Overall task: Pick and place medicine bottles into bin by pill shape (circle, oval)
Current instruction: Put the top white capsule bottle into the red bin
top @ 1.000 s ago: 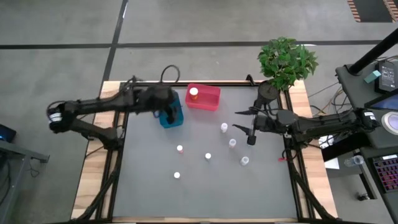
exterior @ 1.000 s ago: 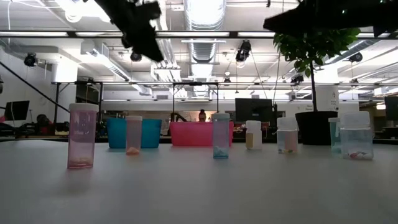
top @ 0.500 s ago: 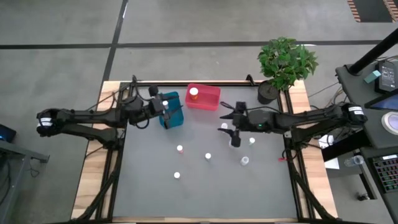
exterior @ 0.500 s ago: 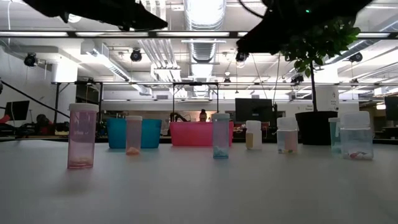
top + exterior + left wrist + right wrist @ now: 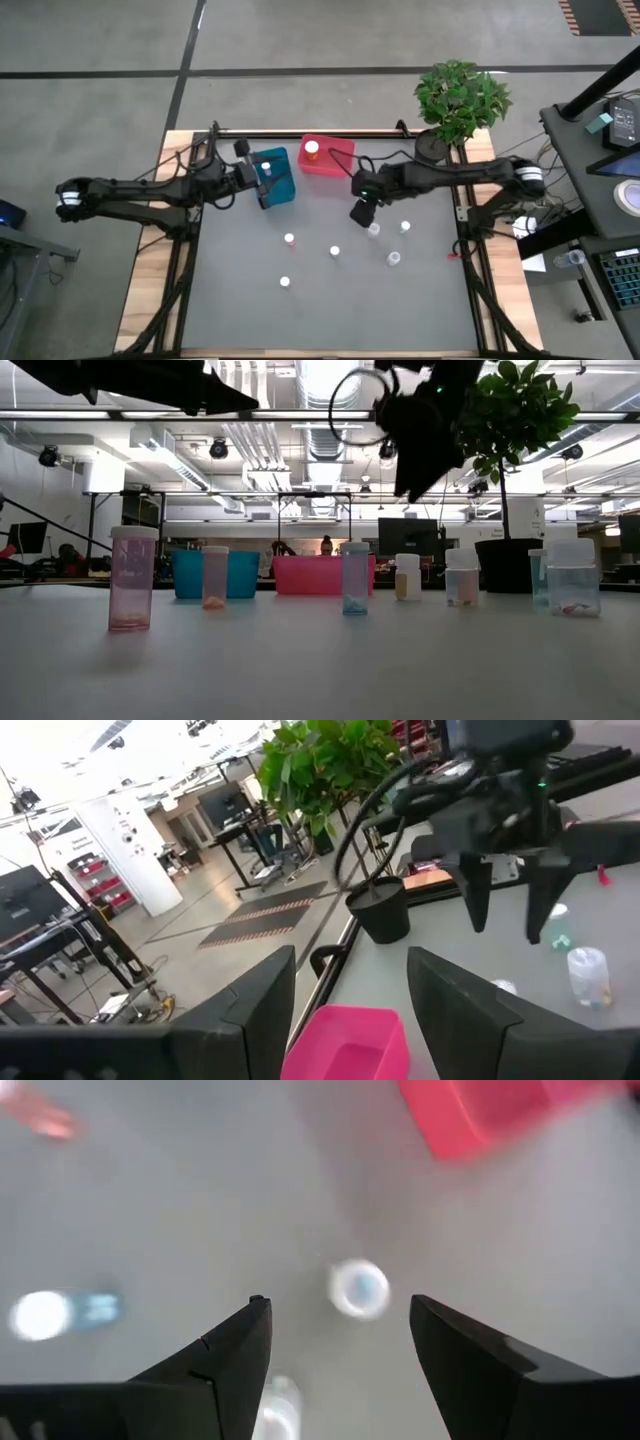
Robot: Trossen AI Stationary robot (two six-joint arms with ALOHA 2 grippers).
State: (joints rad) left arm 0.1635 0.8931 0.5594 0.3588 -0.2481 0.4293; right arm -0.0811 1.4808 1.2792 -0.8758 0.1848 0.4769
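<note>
Right hand (image 5: 360, 212): held above the tabletop just in front of the pink bin, fingers spread wide, nothing gripped; in the right wrist view (image 5: 340, 1365) a white-capped bottle (image 5: 358, 1288) is seen below, between the two fingers.
Left hand (image 5: 262, 180): raised at the blue bin, fingers parted and empty (image 5: 350, 1010).
Pink bin (image 5: 327, 157): set at the far edge of the tabletop; one bottle with a white cap (image 5: 312, 151) is seen inside it.
Blue bin (image 5: 280, 177): placed just left of the pink bin, partly covered by the left hand.
Medicine bottles: seven are left standing on the grey tabletop (image 5: 240, 290); four (image 5: 404, 227) are grouped near the right hand, three (image 5: 289, 240) are spread toward the middle and front.
Potted plant (image 5: 458, 100): located at the far right corner.
</note>
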